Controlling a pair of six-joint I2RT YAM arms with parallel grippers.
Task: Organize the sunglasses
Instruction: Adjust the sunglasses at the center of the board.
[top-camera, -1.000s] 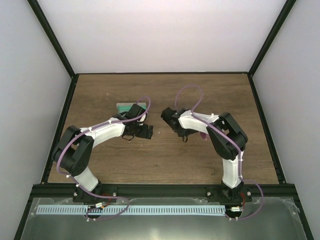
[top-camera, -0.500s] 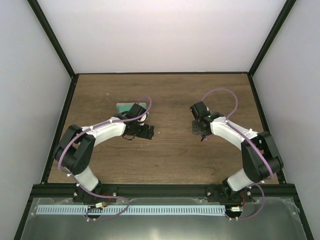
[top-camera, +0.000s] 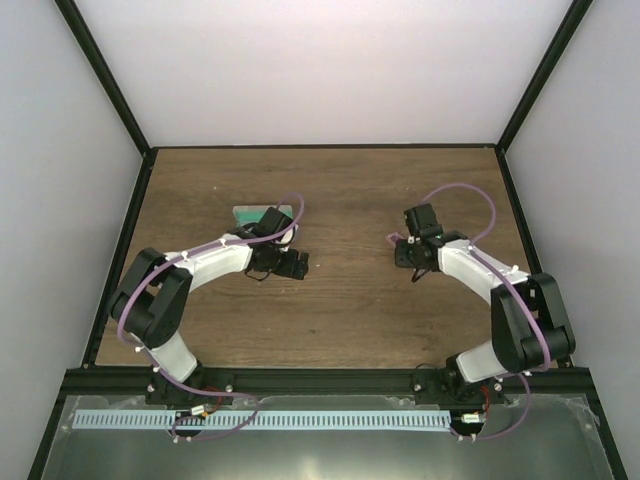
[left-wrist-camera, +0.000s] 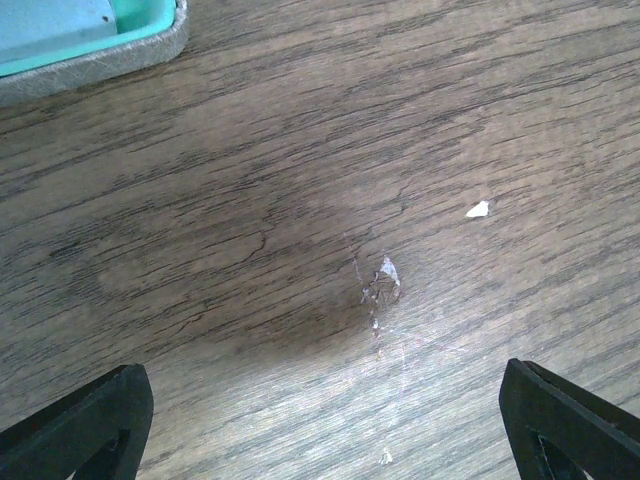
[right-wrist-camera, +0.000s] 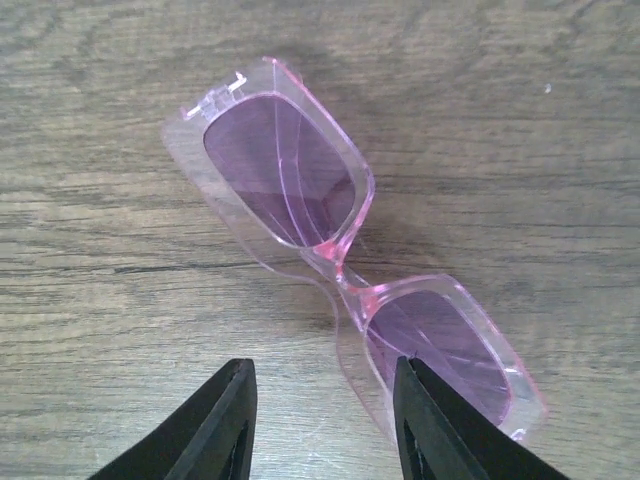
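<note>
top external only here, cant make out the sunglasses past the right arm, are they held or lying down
observer: Lying down. The right wrist view shows the sunglasses flat on the table, with the right end effector open near their bridge, gripping nothing.
operator: and the left one, holding anything
observer: No. In the left wrist view the left end effector is open wide, with only bare wood between its fingers.

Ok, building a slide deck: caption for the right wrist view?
Open right fingers poised over pink sunglasses lying flat on the wooden table.
</note>
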